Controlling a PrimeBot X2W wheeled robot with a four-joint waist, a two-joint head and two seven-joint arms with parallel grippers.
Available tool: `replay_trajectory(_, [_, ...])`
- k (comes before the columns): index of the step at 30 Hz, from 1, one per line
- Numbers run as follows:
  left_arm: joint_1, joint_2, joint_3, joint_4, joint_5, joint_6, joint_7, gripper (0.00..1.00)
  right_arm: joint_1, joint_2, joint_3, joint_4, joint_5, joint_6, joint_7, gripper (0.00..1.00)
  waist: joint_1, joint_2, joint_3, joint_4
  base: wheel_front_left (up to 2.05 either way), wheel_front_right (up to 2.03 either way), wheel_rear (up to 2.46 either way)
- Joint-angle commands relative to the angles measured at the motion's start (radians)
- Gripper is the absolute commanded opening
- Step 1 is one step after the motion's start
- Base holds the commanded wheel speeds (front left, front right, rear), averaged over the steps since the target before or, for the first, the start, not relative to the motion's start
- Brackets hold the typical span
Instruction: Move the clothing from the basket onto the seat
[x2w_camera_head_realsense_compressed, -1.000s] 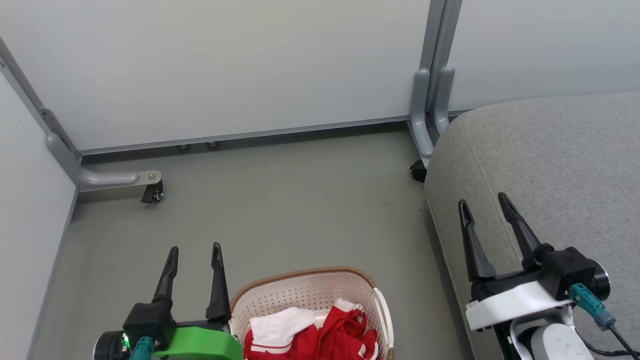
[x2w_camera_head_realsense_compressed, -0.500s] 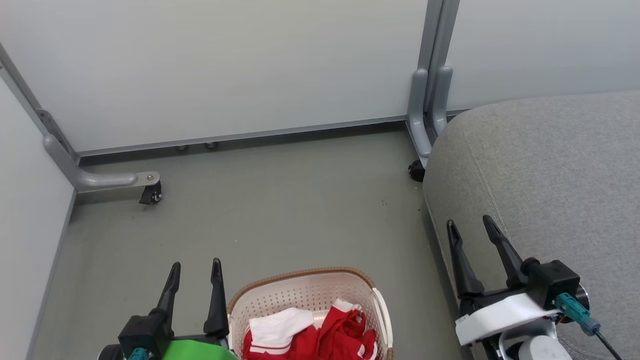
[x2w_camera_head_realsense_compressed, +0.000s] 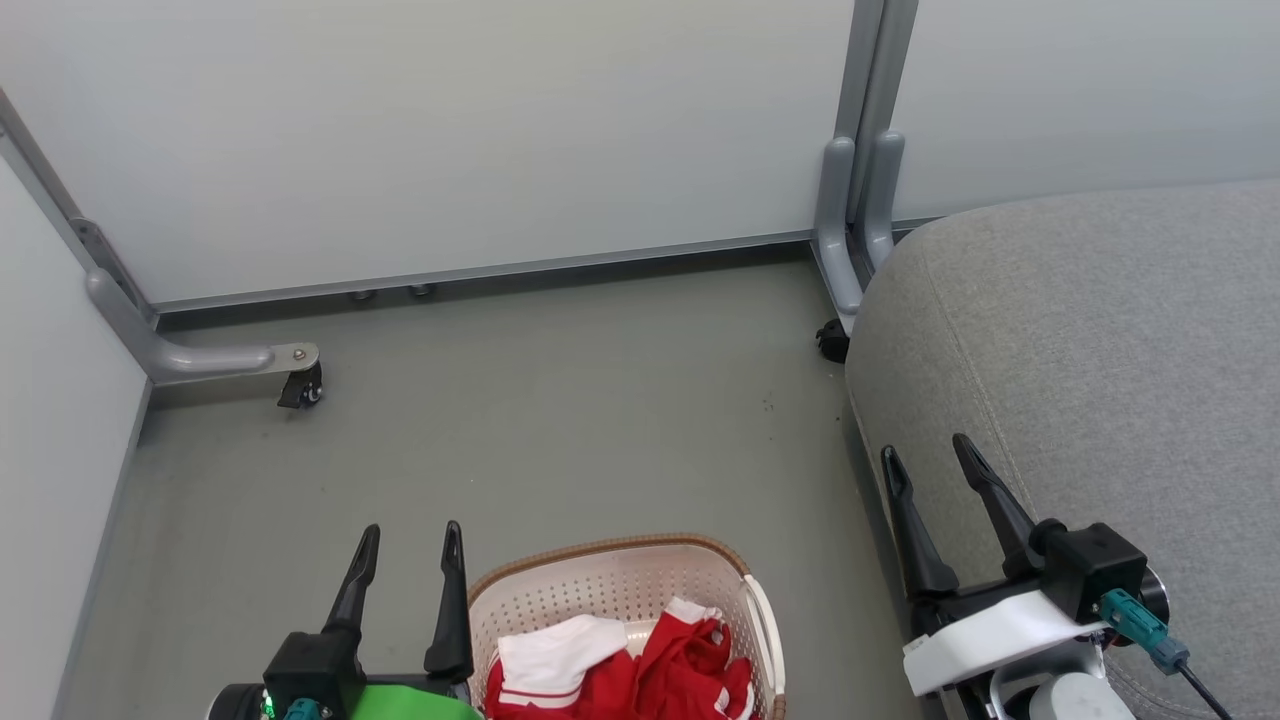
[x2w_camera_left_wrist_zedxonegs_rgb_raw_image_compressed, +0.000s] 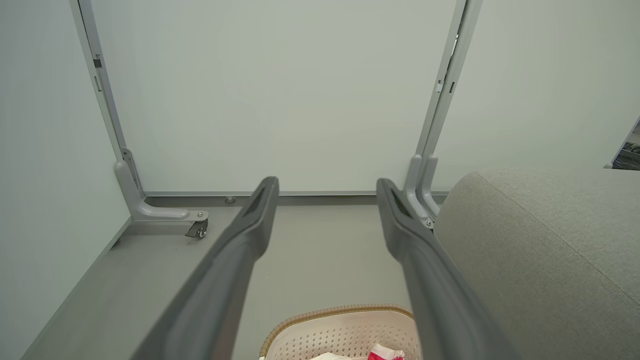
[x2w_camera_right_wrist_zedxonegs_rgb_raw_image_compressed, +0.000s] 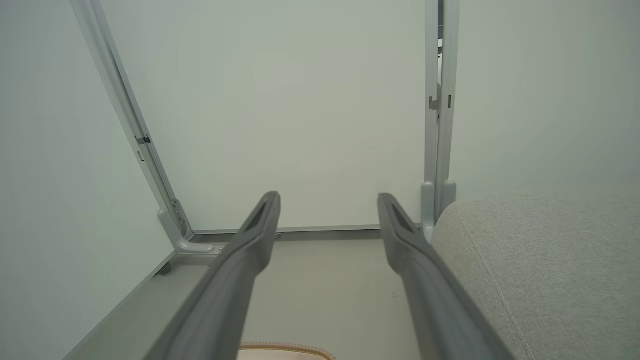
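Left gripper (x2w_camera_head_realsense_compressed: 411, 528): jaws wide apart, nothing between them, hanging just beside the left rim of the basket (x2w_camera_head_realsense_compressed: 600, 548) with its fingers pointing away from the robot. It touches neither the rim nor the cloth.

Right gripper (x2w_camera_head_realsense_compressed: 925, 446): jaws equally wide and empty, over the near left edge of the seat (x2w_camera_head_realsense_compressed: 1100, 330).

The clothing (x2w_camera_head_realsense_compressed: 640, 672) lies heaped in the basket, red cloth with a white panel on the heap's left side (the number of pieces cannot be told from this heap). The basket stands on the grey floor (x2w_camera_head_realsense_compressed: 550, 420), near the seat, with a strip of floor between them.

No garment lies on the visible part of the seat.

Assessment: no item has been transferred. The whole job is outstanding: reach into the basket, grip, lift, carry across and release on the seat, repeated until the basket holds nothing.
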Motion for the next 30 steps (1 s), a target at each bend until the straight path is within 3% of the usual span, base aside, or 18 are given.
replay_trajectory(1, [0.006,0.003,-0.001,0.005,-0.003,0.005,-0.001,1.00,-0.008,-0.002,0.000,-0.002,0.000,0.000,-0.003,1.00,-0.0001,0.0000,0.003,-0.002,0.00,0.00,0.00])
replay_trajectory(7, [0.007,0.003,0.013,0.030,-0.041,-0.001,-0.001,1.00,-0.010,-0.002,-0.004,-0.007,0.008,0.000,-0.003,1.00,-0.0001,0.0000,0.023,-0.017,0.00,0.00,0.00])
replay_trajectory(15, [-0.044,0.003,-0.006,0.157,0.056,0.001,0.000,1.00,-0.030,-0.002,-0.013,-0.024,0.010,0.000,-0.003,1.00,-0.0001,0.0000,0.108,-0.073,0.00,0.00,0.00])
replay_trajectory(21, [-0.159,0.006,-0.038,0.328,0.160,-0.014,-0.001,1.00,-0.077,-0.001,-0.005,-0.047,0.012,0.000,-0.003,1.00,-0.0001,0.0000,0.242,-0.124,0.00,0.00,0.00])
replay_trajectory(30, [-0.402,0.068,-0.127,0.564,0.280,-0.060,-0.001,1.00,-0.177,-0.001,0.009,-0.102,0.023,0.000,-0.003,1.00,-0.0001,0.0000,0.484,-0.184,0.00,0.00,0.00])
